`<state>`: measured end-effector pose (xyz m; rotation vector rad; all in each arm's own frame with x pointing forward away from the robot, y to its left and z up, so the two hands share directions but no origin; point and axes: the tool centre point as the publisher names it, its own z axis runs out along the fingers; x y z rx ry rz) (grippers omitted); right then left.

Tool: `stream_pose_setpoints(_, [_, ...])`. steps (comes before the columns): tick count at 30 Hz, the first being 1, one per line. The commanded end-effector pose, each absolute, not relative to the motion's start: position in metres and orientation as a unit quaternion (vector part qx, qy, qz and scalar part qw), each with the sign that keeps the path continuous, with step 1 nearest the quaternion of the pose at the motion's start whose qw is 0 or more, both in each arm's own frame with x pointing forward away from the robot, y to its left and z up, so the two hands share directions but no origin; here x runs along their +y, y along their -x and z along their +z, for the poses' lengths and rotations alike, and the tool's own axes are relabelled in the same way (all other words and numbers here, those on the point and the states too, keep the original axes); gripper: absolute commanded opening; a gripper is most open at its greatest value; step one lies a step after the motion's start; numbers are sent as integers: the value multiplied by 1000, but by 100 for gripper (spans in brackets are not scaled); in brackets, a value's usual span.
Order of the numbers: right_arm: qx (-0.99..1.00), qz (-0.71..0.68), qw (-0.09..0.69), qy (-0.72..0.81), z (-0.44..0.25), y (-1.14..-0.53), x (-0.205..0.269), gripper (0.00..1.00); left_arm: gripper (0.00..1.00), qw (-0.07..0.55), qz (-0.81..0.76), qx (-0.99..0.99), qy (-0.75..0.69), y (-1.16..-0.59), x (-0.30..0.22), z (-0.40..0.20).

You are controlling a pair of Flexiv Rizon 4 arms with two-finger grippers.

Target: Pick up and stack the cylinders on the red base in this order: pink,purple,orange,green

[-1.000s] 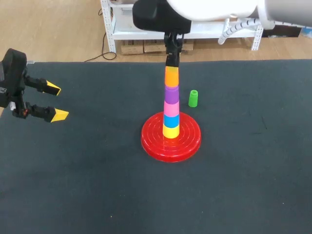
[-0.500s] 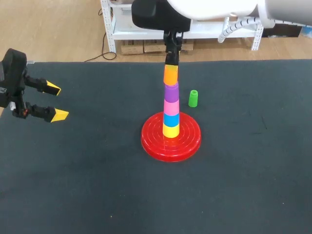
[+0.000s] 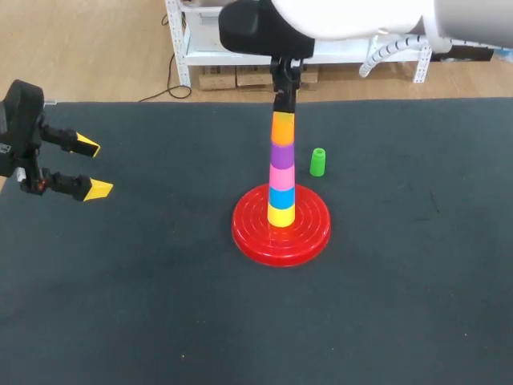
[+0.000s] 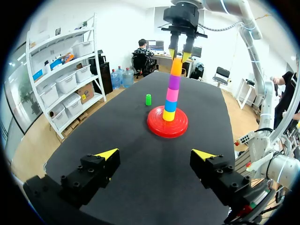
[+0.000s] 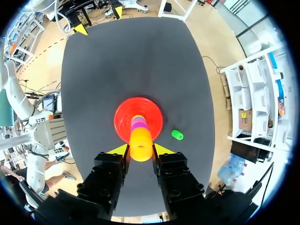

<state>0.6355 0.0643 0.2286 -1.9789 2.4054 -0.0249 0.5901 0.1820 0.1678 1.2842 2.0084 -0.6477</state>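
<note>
Five cylinders stand on the red base (image 3: 309,241), the orange cylinder (image 3: 282,128) topmost on the purple cylinder (image 3: 281,154), with the right gripper (image 4: 180,54) closed on its upper end. The green cylinder (image 3: 318,162) waits upright on the table (image 3: 401,321), just beside the base. The left gripper (image 3: 92,168) hangs open, well apart from the stack. If the jaws drag as they let go, the tall stack could lean or topple, perhaps onto the green cylinder. Half a second ago the orange cylinder sat tilted and off-line; now it is straight
</note>
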Motion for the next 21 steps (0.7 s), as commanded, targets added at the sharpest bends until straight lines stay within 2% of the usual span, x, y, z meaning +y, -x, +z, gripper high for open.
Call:
stream_pose_setpoints(1, [772,-6,3,636,220,-639,68,0,100,332,-248,766,-491,-590,183,166])
stream_pose_setpoints(11, [773,4,9,634,218,-639,64,0,100,332,-248,766,-491,-590,183,166])
stream_pose_setpoints(12, [772,9,17,635,224,-638,63,8,100,332,-248,766,-491,-590,183,166])
stream_pose_setpoints(13, [771,9,28,636,230,-638,62,49,100,332,-248,766,-491,-590,183,166])
stream_pose_setpoints(14, [775,12,34,630,236,-638,59,100,100,332,-248,766,-491,-590,183,166])
stream_pose_setpoints(21, [823,8,75,563,259,-663,28,100,100,332,-248,766,-491,-590,183,166])
